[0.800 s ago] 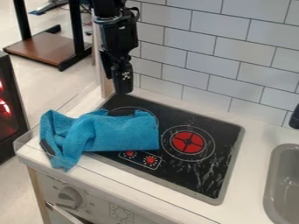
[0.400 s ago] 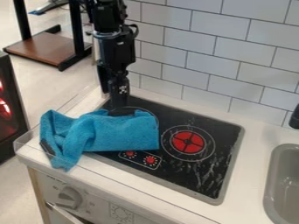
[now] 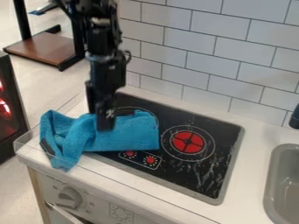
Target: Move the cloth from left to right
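Observation:
The black gripper (image 3: pixel 102 122) hangs from the upper left over the middle of the blue cloth (image 3: pixel 130 134), hiding a strip of it. Crumpled and folded, the cloth lies across the left part of the black stovetop (image 3: pixel 170 175) and the counter beside it, its left end near the counter's front left edge. Whether the gripper touches the cloth, I cannot tell.
Right of the cloth is a red burner (image 3: pixel 187 142), with two small red dials in front of it. A grey sink (image 3: pixel 283 183) is set in the white counter (image 3: pixel 248 175) at the far right. A tiled wall (image 3: pixel 219 61) rises behind.
The gripper has come down and toward the front left, from behind the cloth to over its middle. The cloth has not visibly moved.

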